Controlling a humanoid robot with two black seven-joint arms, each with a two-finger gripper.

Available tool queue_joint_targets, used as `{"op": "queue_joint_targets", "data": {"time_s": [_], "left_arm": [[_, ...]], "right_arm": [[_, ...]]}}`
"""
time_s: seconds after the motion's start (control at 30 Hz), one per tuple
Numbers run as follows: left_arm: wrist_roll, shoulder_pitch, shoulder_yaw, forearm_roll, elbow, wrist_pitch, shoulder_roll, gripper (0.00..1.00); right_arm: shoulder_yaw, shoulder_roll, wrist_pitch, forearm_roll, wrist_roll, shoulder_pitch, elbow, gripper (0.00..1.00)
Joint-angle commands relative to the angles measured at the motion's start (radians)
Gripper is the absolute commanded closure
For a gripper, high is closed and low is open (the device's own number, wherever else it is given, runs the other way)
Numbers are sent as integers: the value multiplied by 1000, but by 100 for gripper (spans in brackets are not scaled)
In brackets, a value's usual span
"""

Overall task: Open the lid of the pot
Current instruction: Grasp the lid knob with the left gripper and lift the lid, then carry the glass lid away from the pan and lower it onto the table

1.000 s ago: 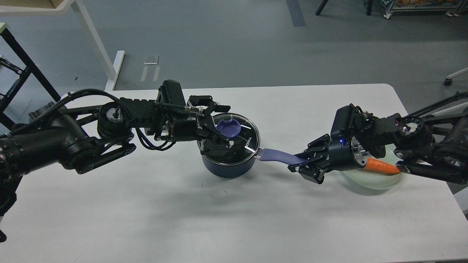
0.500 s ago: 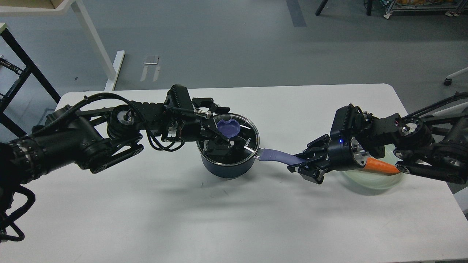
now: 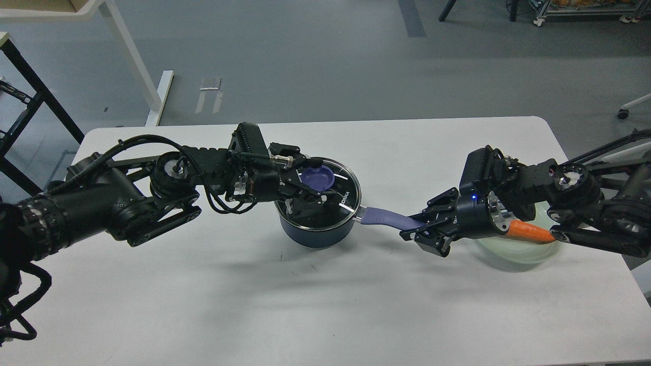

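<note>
A dark blue pot (image 3: pixel 315 231) stands in the middle of the white table (image 3: pixel 254 305). Its glass lid (image 3: pixel 343 195) lies flat on the pot and has a purple knob (image 3: pixel 319 177). My left gripper (image 3: pixel 311 179) reaches in from the left, one finger above the knob and one below, both touching it. The pot's purple handle (image 3: pixel 386 217) points right. My right gripper (image 3: pixel 420 227) is shut on the handle's end. The left fingers hide part of the lid.
A pale green plate (image 3: pixel 513 254) with an orange carrot (image 3: pixel 531 232) lies under my right forearm at the table's right. The table's right edge is close behind it. A white desk leg (image 3: pixel 132 61) stands on the floor at the back left.
My left arm has moved right and its fingers have closed in on the knob. The lid, the pot and my right gripper have not moved.
</note>
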Motion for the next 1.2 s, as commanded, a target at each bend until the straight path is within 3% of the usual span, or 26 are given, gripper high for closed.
{"op": "queue_joint_targets", "data": {"time_s": [0.0, 0.13, 0.4, 0.7, 0.9, 1.17], "left_arm": [[0, 1, -1, 0, 0, 3, 1, 51], [0, -1, -1, -1, -12, 5, 3, 64], [0, -68, -4, -49, -40, 5, 62, 63], [0, -82, -1, -57, -94, 13, 324, 62], [0, 62, 1, -55, -112, 100, 466, 62], [0, 245, 15, -57, -97, 250, 510, 60]], "right_arm": [[0, 0, 0, 0, 0, -4, -1, 69], [0, 0, -1, 1, 0, -8, -3, 69], [0, -6, -10, 1, 0, -10, -3, 69], [0, -8, -15, 1, 0, -19, -1, 69], [0, -3, -16, 3, 0, -19, -3, 69], [0, -8, -16, 3, 0, -19, -3, 68]]}}
